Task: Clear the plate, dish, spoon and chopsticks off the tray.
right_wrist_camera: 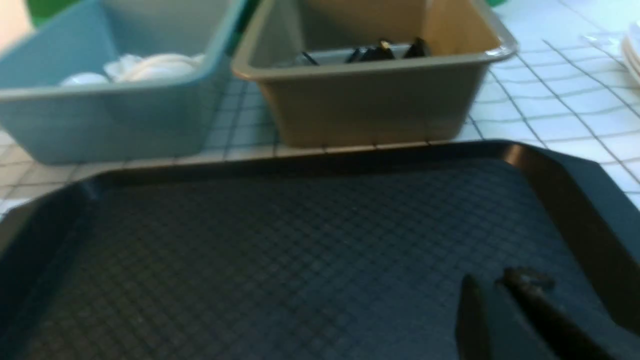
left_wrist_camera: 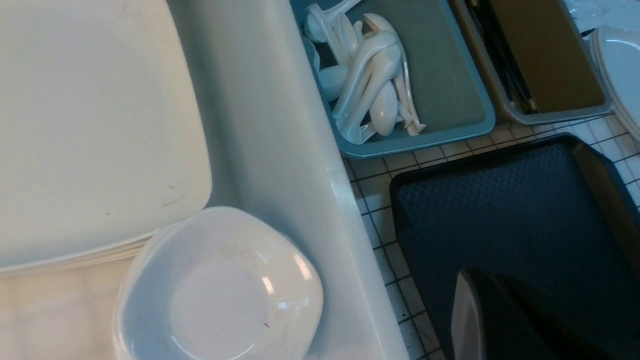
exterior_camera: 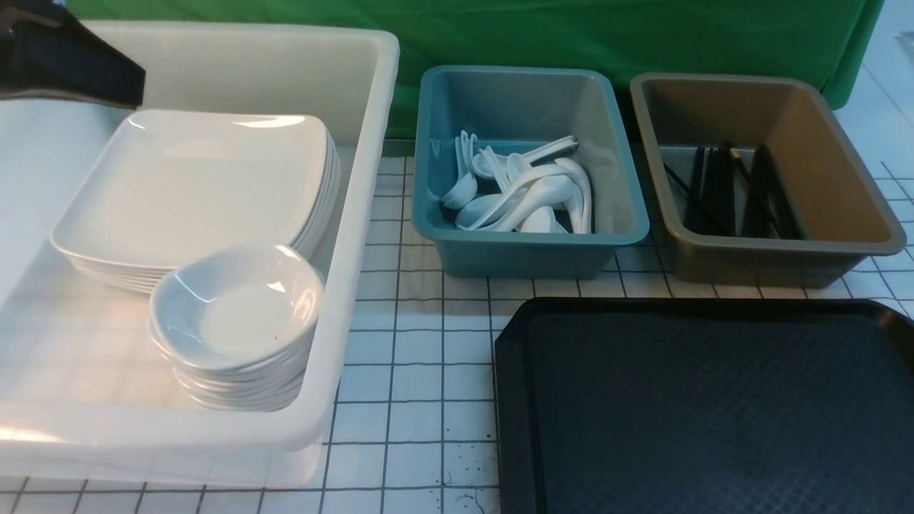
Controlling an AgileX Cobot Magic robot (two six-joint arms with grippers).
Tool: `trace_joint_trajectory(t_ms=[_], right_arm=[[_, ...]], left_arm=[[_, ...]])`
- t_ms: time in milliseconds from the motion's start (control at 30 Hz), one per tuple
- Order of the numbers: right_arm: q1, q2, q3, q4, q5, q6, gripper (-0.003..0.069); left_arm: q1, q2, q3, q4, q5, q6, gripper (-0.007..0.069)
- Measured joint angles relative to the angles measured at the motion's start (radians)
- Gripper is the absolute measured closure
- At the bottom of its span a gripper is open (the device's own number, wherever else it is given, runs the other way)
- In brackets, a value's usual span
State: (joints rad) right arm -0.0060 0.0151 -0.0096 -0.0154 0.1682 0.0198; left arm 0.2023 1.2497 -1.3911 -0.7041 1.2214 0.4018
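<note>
both claws were hard to see in full. left claw showed only as a dark and grey shape at the edge of its wrist view, hanging over the white tub; its jaws were pressed together with nothing between them. the left arm appeared in the front view as a dark bulk over the far left corner of the white tub. right claw showed two dark fingertips a slight way apart well above the tray's textured surface, gripping nothing; the blur kept me from saying more than that it was parted and empty.

beneath the right claw the black tray lay bare on the gridded counter, toward the right, its rim and clipped corner plain to see.

left of the tray stood the white tub. inside it the plate lay on top of a stack of like plates, toward the back. the dish sat on top of a stack of like dishes just in front, its far edge overlapping the near corner of the plate stack.

behind the tray stood the blue bin, with white spoons heaped in a tangle; i could not tell which was the spoon of the task. to its right, just beside it, stood the brown bin, with black chopsticks lying lengthwise on its floor. green cloth hung behind both bins.
</note>
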Motion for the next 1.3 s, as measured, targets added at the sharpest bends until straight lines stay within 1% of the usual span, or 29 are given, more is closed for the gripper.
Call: trace_joint_trajectory(t_ms=[67,233,267,333,367,533,567,600,667,867,1067,1100,1167,1200,1300], right_arm=[[-0.001,0.0,-0.001,-0.003,0.001,0.0,0.0557],[-0.001,0.0,-0.001,-0.004,0.001,0.0,0.0541],[-0.001,0.0,-0.001,-0.004,0.001,0.0,0.0532],[-0.001,0.0,-0.001,-0.004,0.001,0.0,0.0528],[-0.001,0.0,-0.001,-0.004,0.001,0.0,0.0523],[-0.001,0.0,-0.001,-0.004,0.001,0.0,0.0508],[-0.001,0.0,-0.001,-0.004,0.001,0.0,0.0507],[-0.001,0.0,-0.001,-0.004,0.001,0.0,0.0503],[-0.001,0.0,-0.001,-0.004,0.001,0.0,0.0498],[-0.001,0.0,-0.001,-0.004,0.001,0.0,0.0485],[-0.001,0.0,-0.001,-0.004,0.001,0.0,0.0468],[-0.001,0.0,-0.001,-0.004,0.001,0.0,0.0467],[-0.001,0.0,-0.001,-0.004,0.001,0.0,0.0457],[-0.001,0.0,-0.001,-0.004,0.001,0.0,0.0456],[-0.001,0.0,-0.001,-0.004,0.001,0.0,0.0449]], left_arm=[[-0.021,0.0,0.0,-0.004,0.0,-0.009,0.0625],[-0.127,0.0,0.0,0.024,0.0,-0.019,0.0625],[-0.203,0.0,0.0,0.059,0.0,-0.02,0.0625],[-0.244,0.0,0.0,0.083,0.0,-0.029,0.0625],[-0.302,0.0,0.0,0.117,0.0,-0.051,0.0625],[-0.485,0.0,0.0,0.261,0.001,-0.123,0.0625],[-0.498,0.0,0.0,0.279,0.001,-0.125,0.0625],[-0.548,0.0,0.0,0.328,0.002,-0.136,0.0625],[-0.582,0.0,0.0,0.365,0.002,-0.148,0.0625],[-0.601,-0.042,0.031,0.394,-0.003,-0.174,0.0625],[-0.603,-0.221,0.206,0.395,-0.002,-0.178,0.0625],[-0.603,-0.228,0.206,0.395,-0.002,-0.179,0.0625],[-0.603,-0.328,0.293,0.394,-0.002,-0.205,0.0625],[-0.603,-0.336,0.299,0.394,-0.002,-0.208,0.0625],[-0.603,-0.489,0.416,0.391,-0.03,-0.267,0.0625]])
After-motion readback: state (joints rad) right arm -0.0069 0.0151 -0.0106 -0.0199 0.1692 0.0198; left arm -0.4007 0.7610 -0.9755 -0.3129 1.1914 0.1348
